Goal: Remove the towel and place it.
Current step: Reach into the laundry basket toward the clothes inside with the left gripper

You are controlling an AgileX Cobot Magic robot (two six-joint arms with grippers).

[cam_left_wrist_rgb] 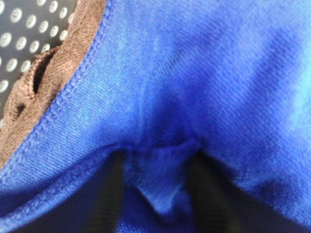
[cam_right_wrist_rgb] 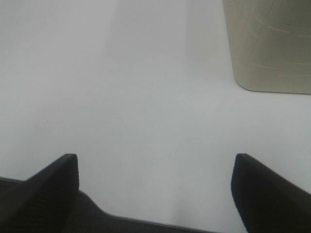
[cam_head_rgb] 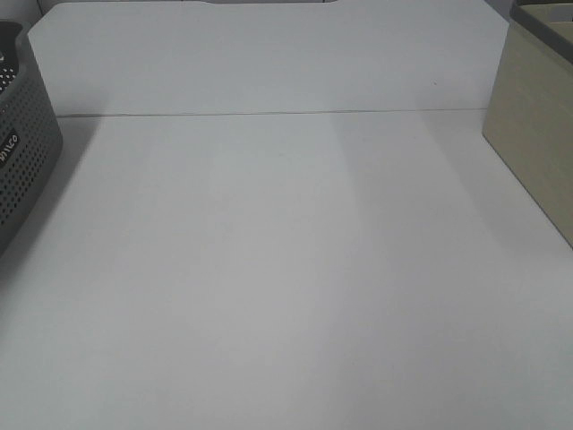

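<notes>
A white table (cam_head_rgb: 286,269) stretched under the high camera, with a grey perforated basket (cam_head_rgb: 22,152) at its left edge and a beige box (cam_head_rgb: 537,134) at its right. Only the left wrist view showed the towel (cam_left_wrist_rgb: 204,87). It lay right against the left gripper (cam_left_wrist_rgb: 158,194), whose dark jaws pinched a fold of it, with a brown cloth (cam_left_wrist_rgb: 53,92) just beside. The right gripper (cam_right_wrist_rgb: 155,179) hung with its jaws spread wide above the table, the box ahead of it.

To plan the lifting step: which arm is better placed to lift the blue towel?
Left. The left tool pinches a fold of the blue towel by the perforated basket; the right tool stands open over the white table, holding nothing.
</notes>
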